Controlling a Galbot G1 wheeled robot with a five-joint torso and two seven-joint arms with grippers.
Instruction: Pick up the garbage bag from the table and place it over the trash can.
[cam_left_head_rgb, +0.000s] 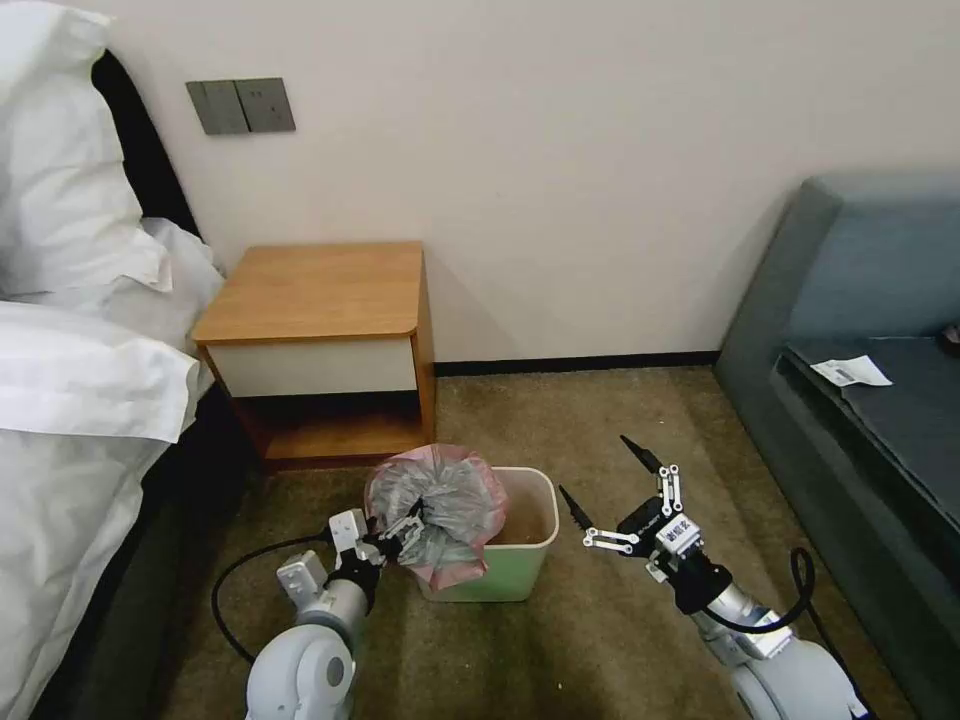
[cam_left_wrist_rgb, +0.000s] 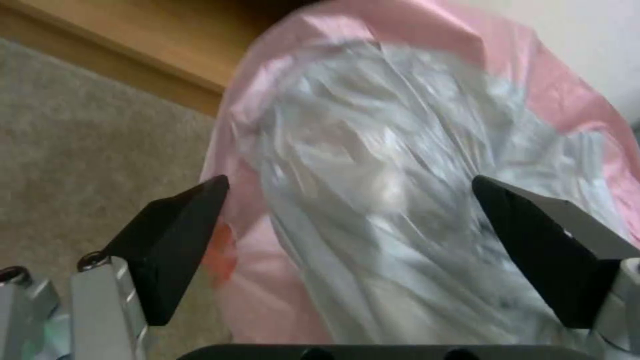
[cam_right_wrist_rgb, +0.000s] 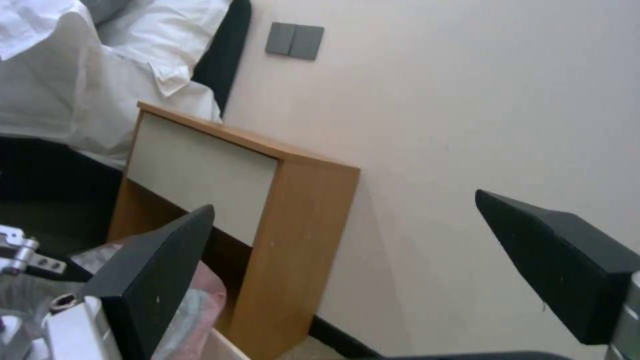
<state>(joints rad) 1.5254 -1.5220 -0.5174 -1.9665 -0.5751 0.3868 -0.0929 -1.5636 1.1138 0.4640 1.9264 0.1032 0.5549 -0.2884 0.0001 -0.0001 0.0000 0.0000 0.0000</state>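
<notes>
The garbage bag (cam_left_head_rgb: 440, 500), silvery-grey film with a pink rim, lies bunched over the left half of the trash can (cam_left_head_rgb: 520, 575), a small pale green bin with a cream rim. My left gripper (cam_left_head_rgb: 405, 535) is right at the bag's near side. In the left wrist view this gripper (cam_left_wrist_rgb: 350, 181) is open, its black fingers spread to either side of the bag (cam_left_wrist_rgb: 400, 175). My right gripper (cam_left_head_rgb: 594, 465) hovers open just right of the bin and holds nothing. Behind stands the table (cam_left_head_rgb: 320, 290), its top bare; the table (cam_right_wrist_rgb: 300, 225) also appears in the right wrist view.
A bed with white linen (cam_left_head_rgb: 70, 400) runs along the left. A grey sofa (cam_left_head_rgb: 870, 400) with a paper slip (cam_left_head_rgb: 850, 371) stands at the right. Open carpet (cam_left_head_rgb: 600, 400) lies between the table and the sofa. Grey switches (cam_left_head_rgb: 240, 105) are on the wall.
</notes>
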